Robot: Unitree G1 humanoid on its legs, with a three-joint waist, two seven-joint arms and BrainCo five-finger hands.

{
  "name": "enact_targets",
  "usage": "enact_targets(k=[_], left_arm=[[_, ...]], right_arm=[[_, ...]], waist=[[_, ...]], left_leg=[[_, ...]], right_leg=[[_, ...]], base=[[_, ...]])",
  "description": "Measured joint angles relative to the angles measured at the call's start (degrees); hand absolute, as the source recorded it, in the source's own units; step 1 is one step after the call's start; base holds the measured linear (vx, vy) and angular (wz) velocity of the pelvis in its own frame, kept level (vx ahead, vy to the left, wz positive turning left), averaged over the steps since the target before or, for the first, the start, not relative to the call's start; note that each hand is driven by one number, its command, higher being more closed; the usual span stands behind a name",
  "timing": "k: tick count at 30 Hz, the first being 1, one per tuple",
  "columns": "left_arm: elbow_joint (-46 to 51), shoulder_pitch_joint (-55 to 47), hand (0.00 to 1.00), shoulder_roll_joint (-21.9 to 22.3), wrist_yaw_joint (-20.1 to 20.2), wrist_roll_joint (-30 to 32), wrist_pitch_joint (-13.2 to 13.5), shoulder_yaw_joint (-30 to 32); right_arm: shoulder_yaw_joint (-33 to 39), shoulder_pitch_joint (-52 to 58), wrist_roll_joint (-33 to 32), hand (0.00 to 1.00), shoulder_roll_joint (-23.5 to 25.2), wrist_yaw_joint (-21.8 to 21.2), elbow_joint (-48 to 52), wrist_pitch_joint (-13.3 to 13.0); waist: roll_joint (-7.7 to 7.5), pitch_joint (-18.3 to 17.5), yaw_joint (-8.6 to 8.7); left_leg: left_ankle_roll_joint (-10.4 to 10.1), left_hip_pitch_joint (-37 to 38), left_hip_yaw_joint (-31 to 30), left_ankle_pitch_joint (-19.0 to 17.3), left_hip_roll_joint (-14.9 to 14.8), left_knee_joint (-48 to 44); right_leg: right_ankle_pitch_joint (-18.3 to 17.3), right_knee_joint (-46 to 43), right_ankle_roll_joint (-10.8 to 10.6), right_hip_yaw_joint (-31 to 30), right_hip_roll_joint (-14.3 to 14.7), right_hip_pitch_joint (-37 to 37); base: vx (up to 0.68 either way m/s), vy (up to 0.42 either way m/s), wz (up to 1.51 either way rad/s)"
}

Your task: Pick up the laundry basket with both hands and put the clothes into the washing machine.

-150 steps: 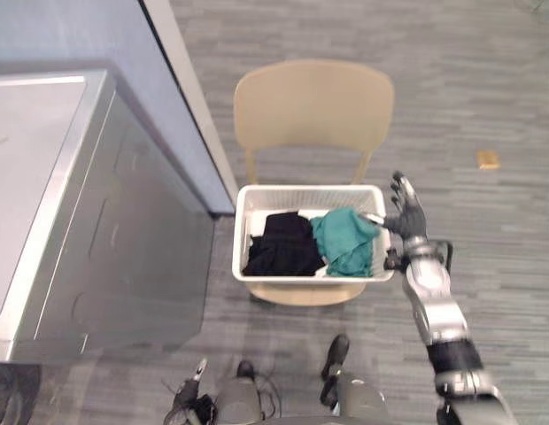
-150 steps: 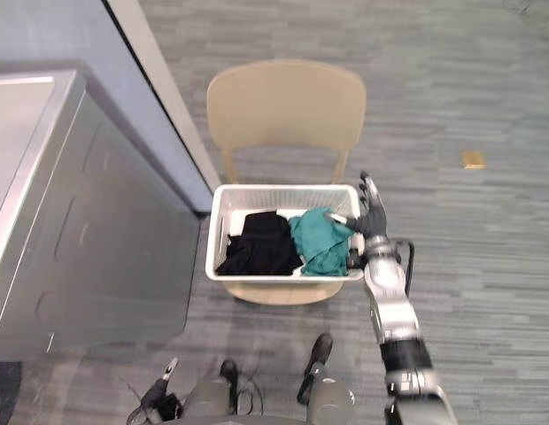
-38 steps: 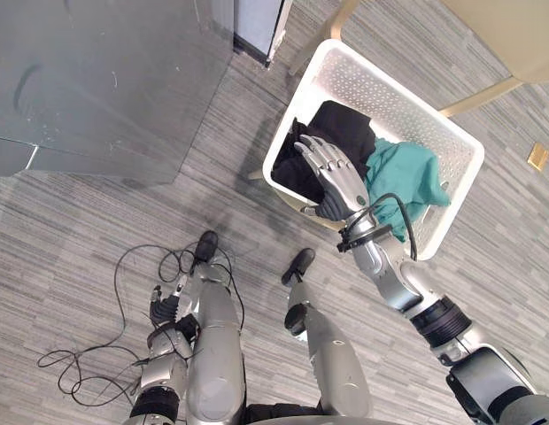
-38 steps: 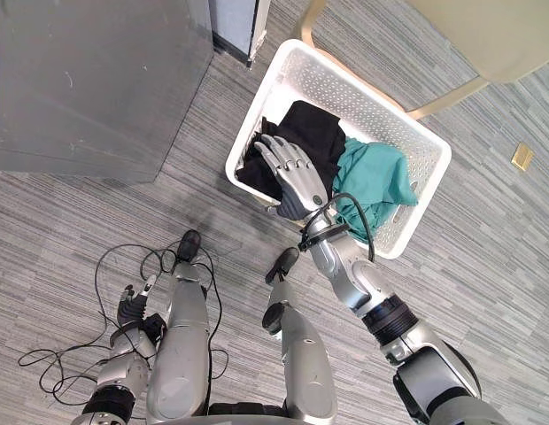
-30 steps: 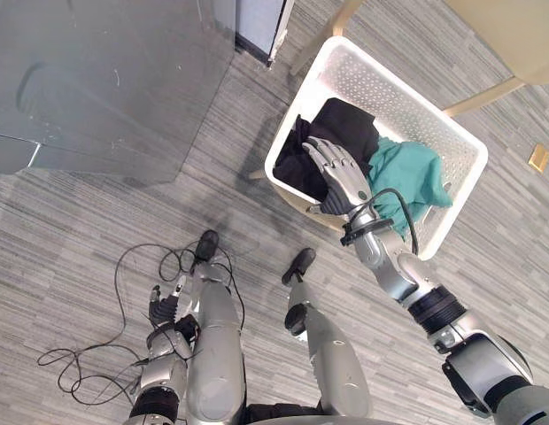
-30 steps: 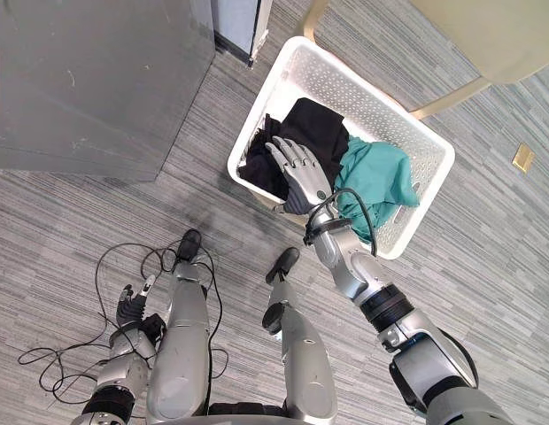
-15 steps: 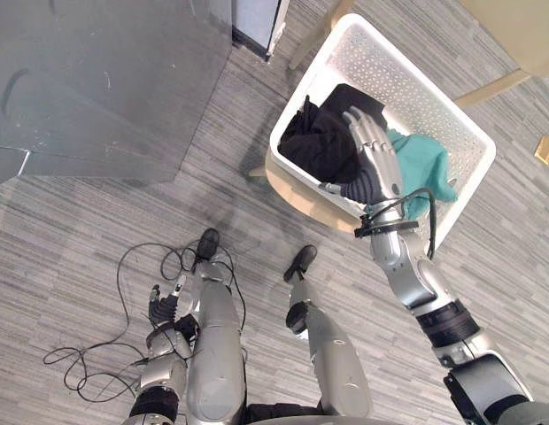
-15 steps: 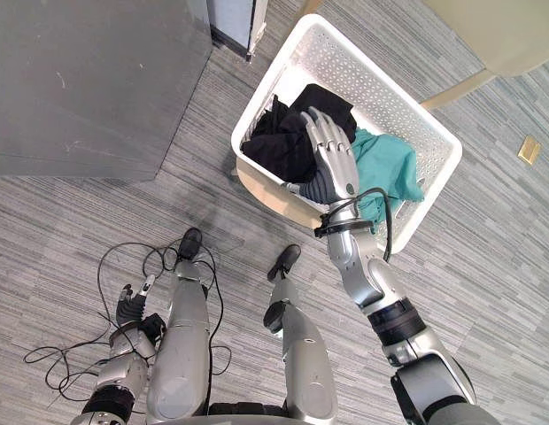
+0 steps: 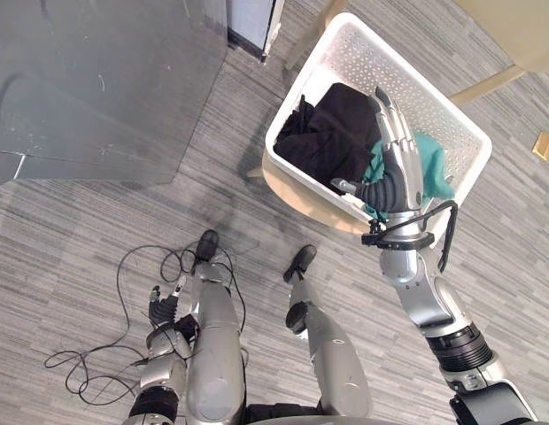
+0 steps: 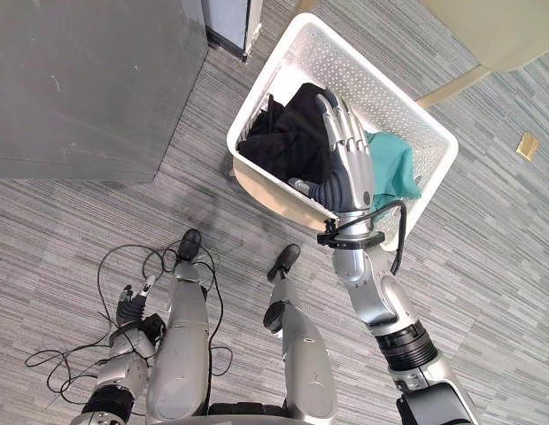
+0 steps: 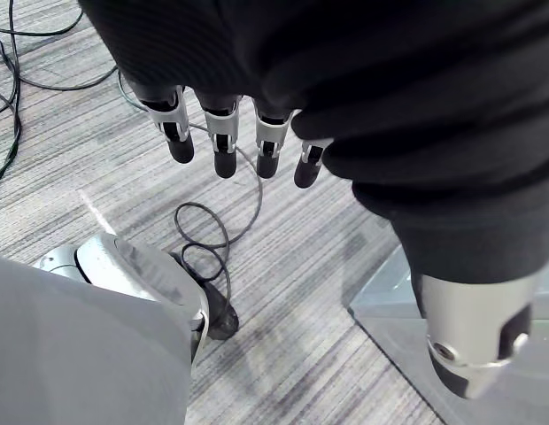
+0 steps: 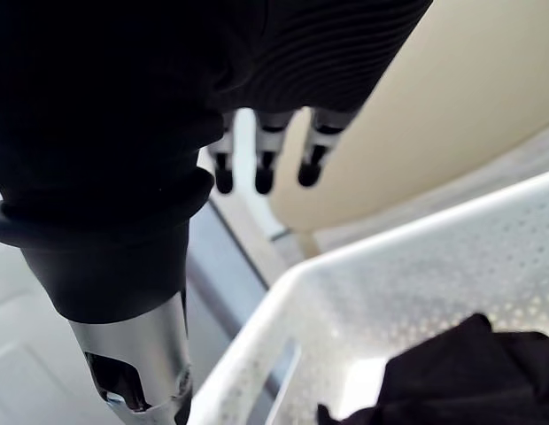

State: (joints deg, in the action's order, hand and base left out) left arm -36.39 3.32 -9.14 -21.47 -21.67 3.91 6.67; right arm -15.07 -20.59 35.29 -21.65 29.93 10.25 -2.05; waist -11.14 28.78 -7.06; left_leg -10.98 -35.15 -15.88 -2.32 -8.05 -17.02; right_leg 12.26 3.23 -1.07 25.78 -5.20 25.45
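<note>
A white perforated laundry basket (image 9: 308, 84) rests on the seat of a tan chair (image 9: 303, 200). Inside it lie a black garment (image 9: 332, 133) and a teal cloth (image 9: 436, 170). My right hand (image 9: 397, 173) hovers over the basket where the two clothes meet, open with straight fingers and holding nothing. In the right wrist view its fingers (image 12: 264, 168) point past the basket's rim (image 12: 283, 305) and the black garment (image 12: 460, 372). My left hand (image 9: 159, 310) hangs low by my side, far from the basket, with relaxed fingers (image 11: 223, 142) over the floor.
The grey washing machine (image 9: 88, 80) stands at the upper left, a strip of striped grey floor between it and the chair. The chair's back (image 9: 514, 27) rises behind the basket. A small tan object (image 9: 542, 146) lies on the floor at far right.
My right hand has swung from over the black garment toward the teal cloth, fingers still straight. The black garment now lies uncovered. The left hand has moved a little lower.
</note>
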Motion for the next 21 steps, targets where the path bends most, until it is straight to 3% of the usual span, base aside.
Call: enact_targets(k=[4, 7, 10, 15, 21], left_arm=[[0.02, 0.0, 0.0, 0.0, -0.01, -0.01, 0.06, -0.04], [0.0, -0.01, 0.0, 0.01, 0.0, -0.02, 0.37, -0.05], [0.01, -0.01, 0.0, 0.03, 0.03, -0.04, 0.57, -0.27], [-0.23, -0.04, 0.0, 0.49, 0.03, -0.15, 1.04, -0.38], [-0.32, -0.03, 0.0, 1.01, 0.03, -0.16, 1.72, -0.85]], right_arm=[[0.07, -5.42, -2.08, 0.0, -0.01, -0.13, -11.28, 0.3], [0.07, -11.16, -3.88, 0.0, -0.16, -0.39, -21.2, 2.53], [0.0, -16.29, -4.52, 0.0, -1.01, -0.69, -28.77, 2.84], [-0.4, -21.15, -5.54, 0.0, -1.96, -1.89, -36.45, 4.7], [-0.8, -22.96, -5.44, 0.0, -2.01, -2.71, -41.67, 5.02]], waist=[[0.06, 0.04, -0.08], [0.24, 0.16, -0.17], [0.85, 0.57, -0.64], [1.93, 1.19, -1.98], [2.23, 1.34, -3.09]], left_leg=[[0.0, -0.06, -0.06, 0.0, 0.02, -0.01], [0.0, -0.32, -0.36, 0.0, 0.1, 0.05], [-0.01, -0.64, -0.75, 0.01, 0.22, -0.21], [-0.01, -1.8, -1.33, 0.01, 0.37, -0.67], [-0.01, -2.25, -1.71, 0.01, 0.53, -0.99]], right_leg=[[0.0, -0.05, 0.0, 0.0, 0.0, 0.0], [-0.01, -0.05, -0.01, 0.2, 0.0, 0.05], [-0.02, -0.05, -0.02, 0.29, -0.02, 0.15], [-0.02, -0.05, -0.02, 0.57, 0.01, 0.78], [-0.03, -0.05, -0.03, 0.63, -0.04, 0.89]], base=[[-0.02, 0.04, 0.0], [-0.02, 0.039, 0.03], [0.0, 0.006, 0.06], [0.0, 0.021, 0.04], [-0.02, 0.049, 0.03]])
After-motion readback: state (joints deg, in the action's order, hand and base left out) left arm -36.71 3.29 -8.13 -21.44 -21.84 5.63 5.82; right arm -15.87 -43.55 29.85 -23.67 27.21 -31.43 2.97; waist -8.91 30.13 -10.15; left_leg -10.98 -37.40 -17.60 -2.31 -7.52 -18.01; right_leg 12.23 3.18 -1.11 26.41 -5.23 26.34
